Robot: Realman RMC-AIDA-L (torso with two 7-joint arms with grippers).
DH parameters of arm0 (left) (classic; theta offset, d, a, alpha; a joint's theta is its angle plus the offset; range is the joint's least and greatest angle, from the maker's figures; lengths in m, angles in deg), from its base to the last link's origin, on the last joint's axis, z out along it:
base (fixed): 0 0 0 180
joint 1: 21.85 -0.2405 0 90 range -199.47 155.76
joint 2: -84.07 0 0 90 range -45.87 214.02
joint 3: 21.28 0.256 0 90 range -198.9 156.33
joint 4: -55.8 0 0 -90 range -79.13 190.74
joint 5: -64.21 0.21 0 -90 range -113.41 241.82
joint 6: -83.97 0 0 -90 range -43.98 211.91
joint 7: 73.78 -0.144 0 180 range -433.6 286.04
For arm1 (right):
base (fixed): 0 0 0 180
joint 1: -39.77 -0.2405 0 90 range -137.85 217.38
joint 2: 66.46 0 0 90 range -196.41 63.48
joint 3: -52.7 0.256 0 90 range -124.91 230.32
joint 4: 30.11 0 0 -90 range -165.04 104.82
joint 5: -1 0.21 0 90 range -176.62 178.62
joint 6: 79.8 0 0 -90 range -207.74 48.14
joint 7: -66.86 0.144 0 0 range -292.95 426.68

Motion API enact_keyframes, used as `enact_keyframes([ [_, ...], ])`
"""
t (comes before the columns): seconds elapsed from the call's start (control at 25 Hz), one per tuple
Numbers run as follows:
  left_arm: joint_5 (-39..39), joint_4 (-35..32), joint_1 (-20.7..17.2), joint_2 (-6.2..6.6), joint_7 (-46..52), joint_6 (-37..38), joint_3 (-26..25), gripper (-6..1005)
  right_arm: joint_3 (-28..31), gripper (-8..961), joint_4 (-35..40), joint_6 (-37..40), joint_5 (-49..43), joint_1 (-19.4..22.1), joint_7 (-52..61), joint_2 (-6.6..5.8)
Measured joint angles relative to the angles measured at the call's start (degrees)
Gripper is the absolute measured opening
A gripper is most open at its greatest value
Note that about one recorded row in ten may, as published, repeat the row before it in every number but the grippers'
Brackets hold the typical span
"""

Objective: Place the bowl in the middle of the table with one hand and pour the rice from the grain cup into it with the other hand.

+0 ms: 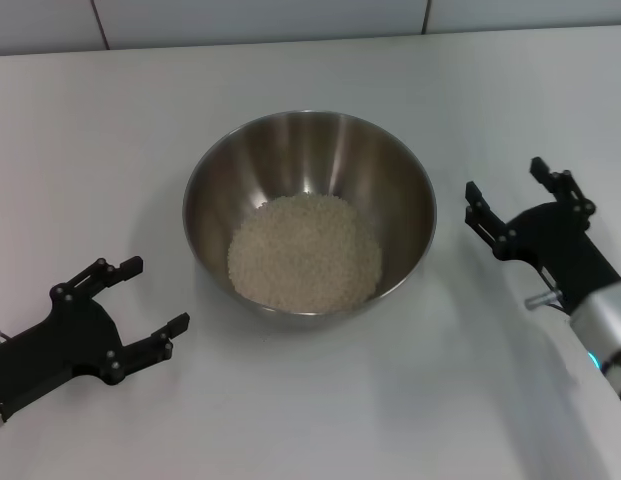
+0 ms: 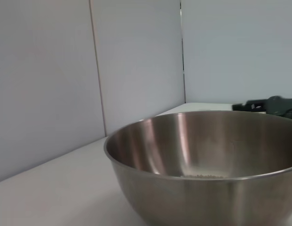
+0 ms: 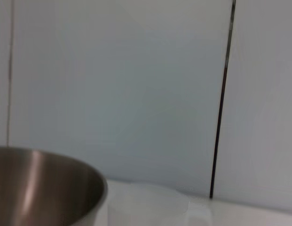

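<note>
1. Left gripper [image 1: 130, 305]: nearest the camera, low over the table [image 1: 320, 420] on the bowl's left-near side. Its fingers are spread wide and hold nothing. It stands apart from the bowl's wall, with a strip of bare table between.

2. Bowl [image 1: 290, 160]: sits about mid-table, upright, between the two grippers. Being round, it has no long axis to line up with. In the left wrist view its rim [image 2: 136, 136] fills the lower frame, so that arm looks straight at its side.

3. Rice [image 1: 305, 252]: a pale heap in the bowl's bottom, leaning slightly toward the near wall. None shows spilled on the table around the bowl.

4. Right gripper [image 1: 515, 205]: just right of the bowl, a little farther back than the left one. Its fingers are parted and empty, and do not touch the rim. It looks the nearer of the two to the bowl.

5. Grain cup: not seen in the head view. A faint clear shape beside the bowl in the right wrist view may be it, but I cannot tell.

6. Judgement: with rice in the bowl and both grippers empty, the pour seems done; the coming move is the right gripper's, nearer the camera and in toward the bowl's right-near side.
</note>
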Motion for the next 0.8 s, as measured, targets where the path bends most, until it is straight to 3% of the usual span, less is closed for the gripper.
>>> enact_keyframes([
  [0.08,0.0,0.0,-0.1,0.00,-0.1,0.1,-0.1,861,-0.3,823,0.0,2.3,-2.9,1.2,0.1,-0.40],
  [0.24,0.0,0.0,-0.3,0.07,-0.2,0.4,0.1,861,-0.6,822,1.1,4.1,-11.2,2.4,3.3,-1.72],
  [0.52,0.0,0.0,-0.5,0.10,-0.4,0.5,0.5,861,-1.7,820,9.5,7.8,-28.9,-1.6,19.2,-3.73],
  [0.8,0.0,0.2,-0.7,0.50,-0.4,2.1,0.5,861,-1.9,820,21.7,19.9,-36.1,-4.6,27.3,-2.88],
])
